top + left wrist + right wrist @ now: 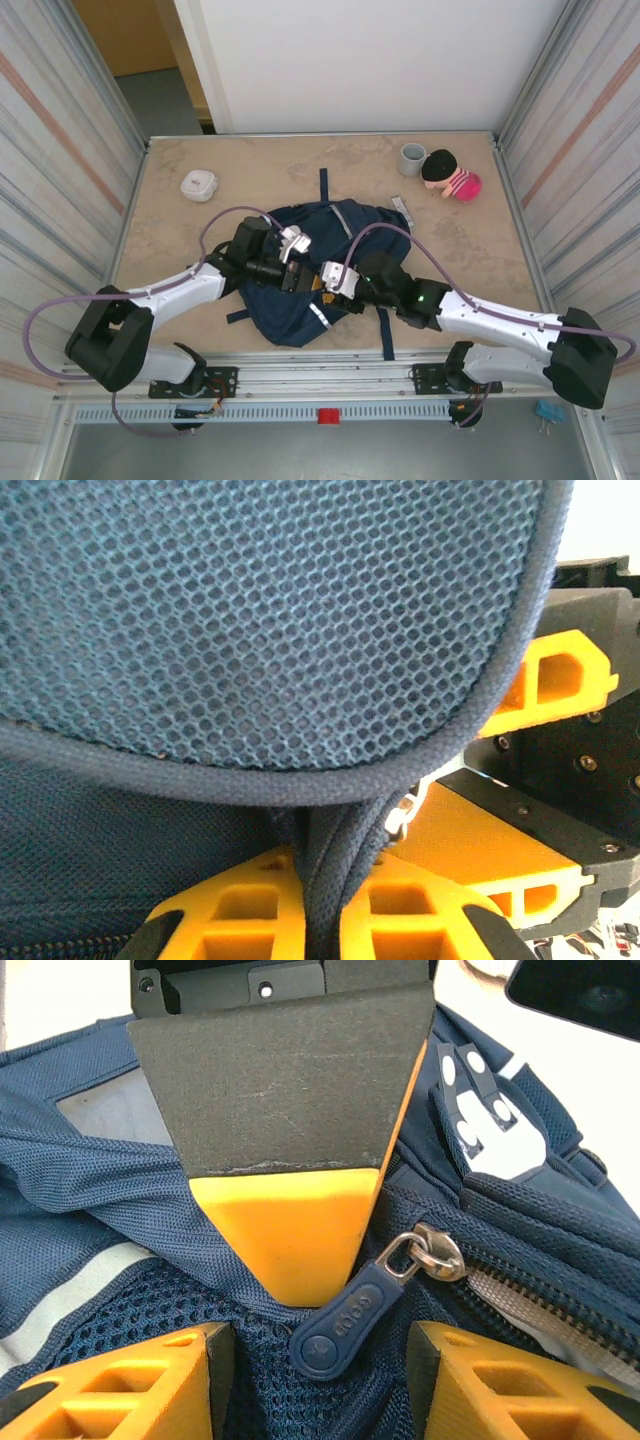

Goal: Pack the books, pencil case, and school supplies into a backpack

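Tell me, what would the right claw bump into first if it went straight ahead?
Probably the blue zipper pull: it lies just ahead of the open right claw, on the backpack. Depth is unclear, so the mesh might come first.

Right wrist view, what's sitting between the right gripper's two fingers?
The backpack's dark blue zipper pull, hanging from its metal slider, lies on the mesh between the right gripper's open fingers, not gripped. The right wrist view shows it.

The backpack (285,320) fills the middle of the table (470,250); bare room lies either side, cup (412,157) far back.
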